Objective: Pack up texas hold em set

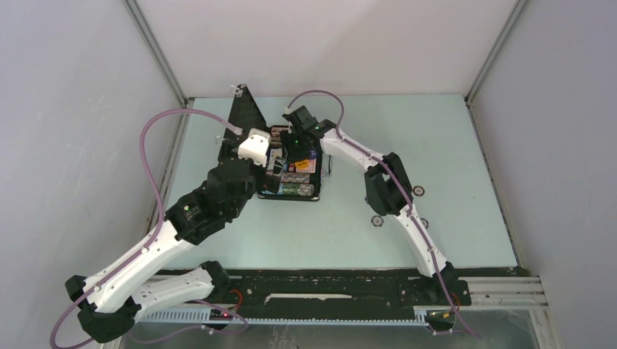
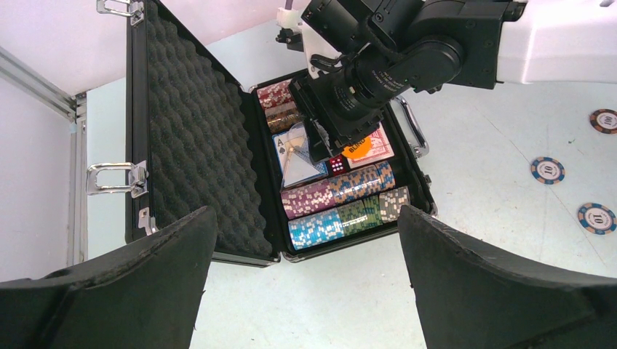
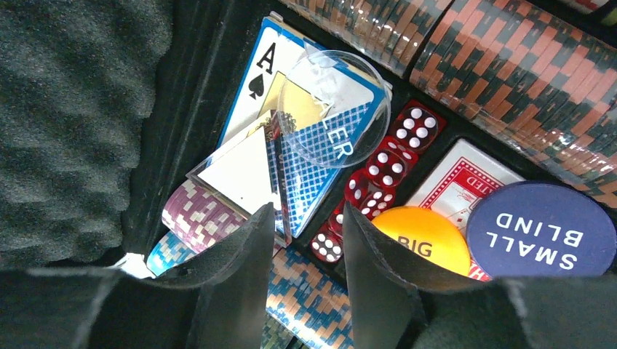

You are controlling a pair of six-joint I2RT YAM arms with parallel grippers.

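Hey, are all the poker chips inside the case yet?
No, several chips lie on the table outside the open case.

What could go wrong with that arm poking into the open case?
Several loose chips lie on the table right of the case; shutting it now would leave them out. The blue-backed cards sit tilted and uneven in their slot, so the right fingers, close over them, might bend or snag one. The clear dealer button rests on top and may slide.

The black case (image 2: 190, 138) lies open, rows of chips (image 2: 342, 200) packed inside. The right gripper (image 2: 318, 142) hangs down into it; several loose chips (image 2: 547, 169) lie on the table (image 2: 473, 218) well apart
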